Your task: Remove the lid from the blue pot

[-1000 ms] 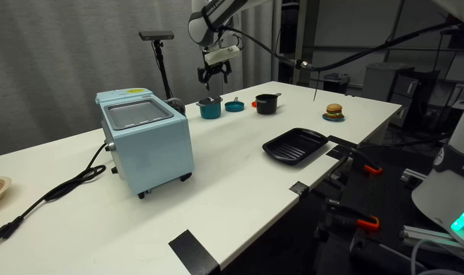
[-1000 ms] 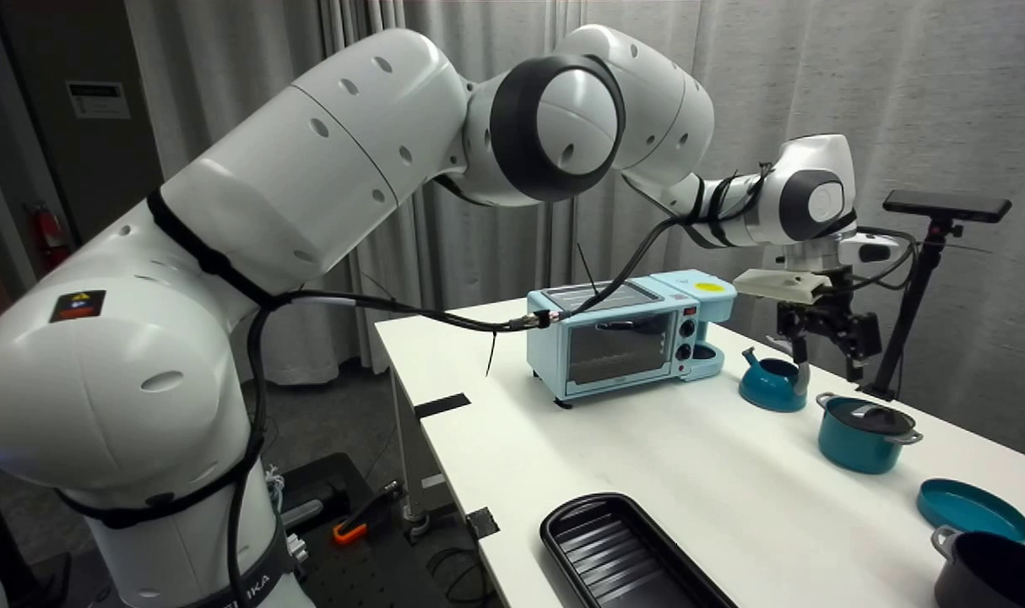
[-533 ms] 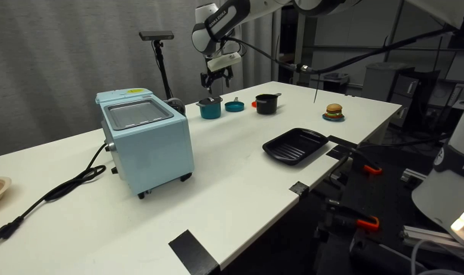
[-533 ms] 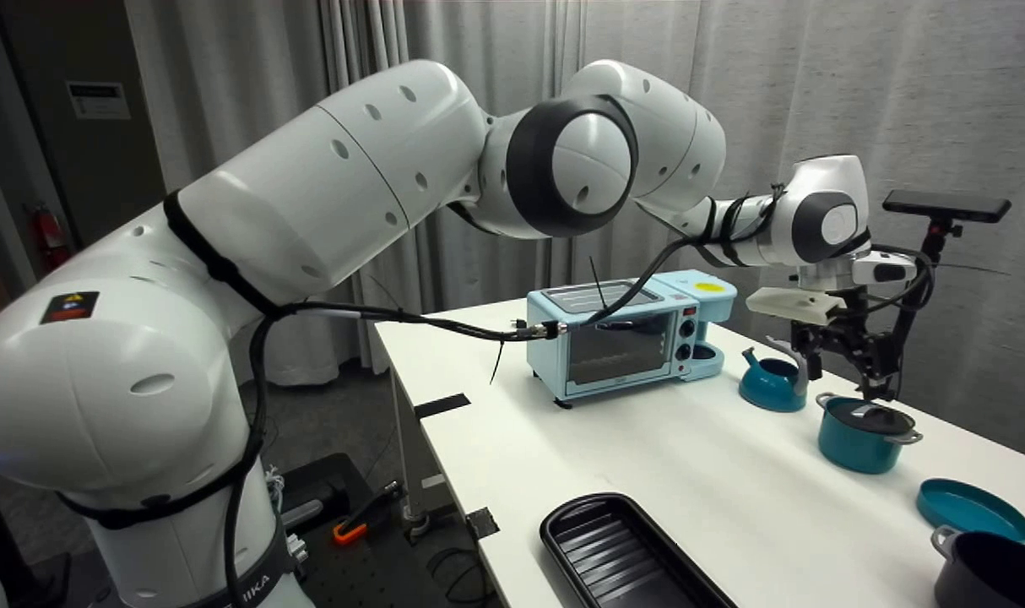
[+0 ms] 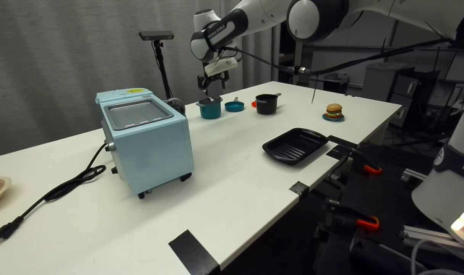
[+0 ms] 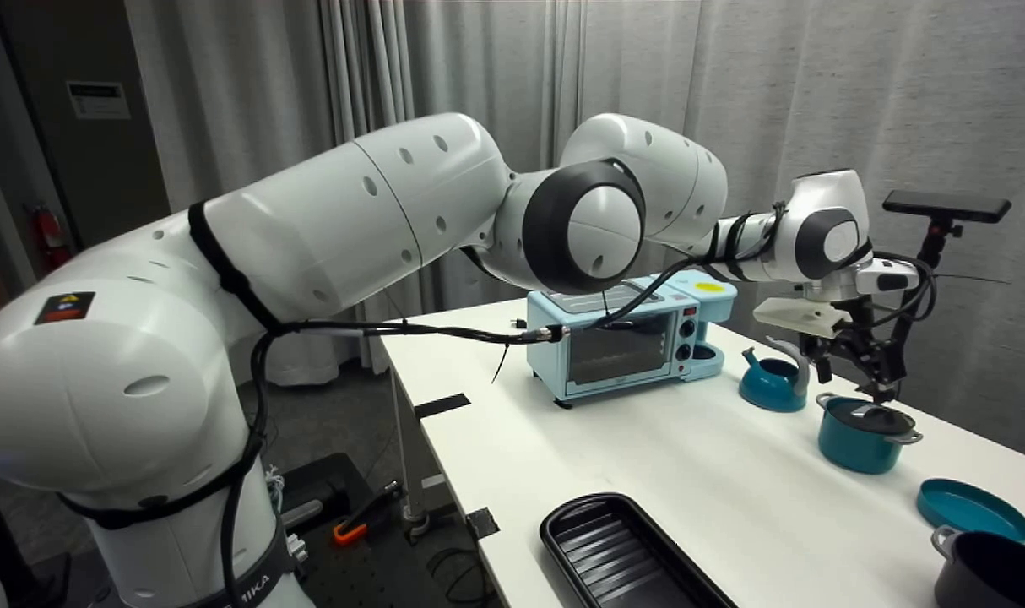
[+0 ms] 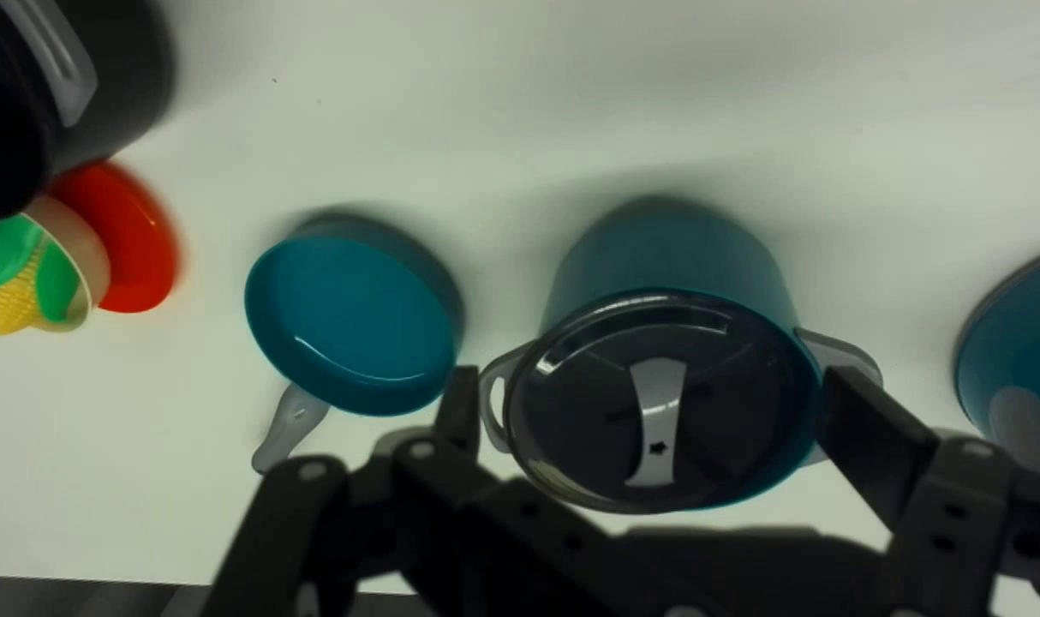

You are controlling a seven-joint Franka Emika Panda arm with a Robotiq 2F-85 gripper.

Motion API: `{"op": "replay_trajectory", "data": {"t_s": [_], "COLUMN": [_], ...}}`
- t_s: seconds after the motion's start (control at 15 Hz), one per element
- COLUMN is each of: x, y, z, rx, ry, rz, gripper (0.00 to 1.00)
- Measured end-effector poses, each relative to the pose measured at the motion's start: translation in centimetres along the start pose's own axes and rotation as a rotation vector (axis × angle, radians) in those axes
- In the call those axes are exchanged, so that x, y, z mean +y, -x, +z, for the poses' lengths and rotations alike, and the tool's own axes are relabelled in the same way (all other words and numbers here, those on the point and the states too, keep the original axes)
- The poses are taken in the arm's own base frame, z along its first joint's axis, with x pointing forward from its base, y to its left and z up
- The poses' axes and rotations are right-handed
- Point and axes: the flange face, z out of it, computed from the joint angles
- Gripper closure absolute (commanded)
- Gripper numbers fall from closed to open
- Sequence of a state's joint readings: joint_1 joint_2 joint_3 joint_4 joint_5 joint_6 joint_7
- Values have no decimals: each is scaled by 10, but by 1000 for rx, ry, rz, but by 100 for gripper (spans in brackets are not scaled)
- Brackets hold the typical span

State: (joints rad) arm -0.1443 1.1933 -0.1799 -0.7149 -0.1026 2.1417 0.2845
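Observation:
The blue pot [image 7: 670, 244] is a teal pot with two grey side handles, standing upright on the white table. It shows in both exterior views [image 5: 210, 111] [image 6: 859, 446]. The lid [image 7: 588, 411], dark and see-through with a pale grey handle [image 7: 657, 411], lies on top of the pot; a strip of teal rim shows along its right side in the wrist view. The lid also shows in both exterior views [image 5: 207, 101] [image 6: 888, 419]. My gripper [image 7: 648, 386] is open and empty above the lid, fingers wide apart. It shows in both exterior views [image 5: 214, 88] [image 6: 854, 384].
A teal pan [image 7: 357, 317] and a teal kettle [image 6: 770, 384] flank the pot. A dark pot [image 5: 266, 104] stands beyond the pan. A camera stand [image 6: 909, 287] rises behind. The light-blue oven [image 6: 622, 346] and black tray [image 5: 295, 145] stand farther off.
My gripper has moved down toward the lid, and in an exterior view also a little to the right. It stays open. The pot and lid have not moved.

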Motion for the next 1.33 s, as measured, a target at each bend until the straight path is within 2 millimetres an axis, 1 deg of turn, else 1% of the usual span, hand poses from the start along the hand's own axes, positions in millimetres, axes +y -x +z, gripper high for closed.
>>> {"op": "replay_trajectory", "data": {"t_s": [0.2, 0.53, 0.67, 0.8, 1.33], "x": [-4, -38, -47, -49, -47], "y": [-1, 10, 14, 14, 10], "z": [9, 32, 37, 39, 45], "rx": [22, 62, 74, 90, 197], "ry": [-3, -25, -29, -24, 38], "rz": [13, 40, 56, 73, 136], "gripper": [0, 0, 0, 0, 0]}}
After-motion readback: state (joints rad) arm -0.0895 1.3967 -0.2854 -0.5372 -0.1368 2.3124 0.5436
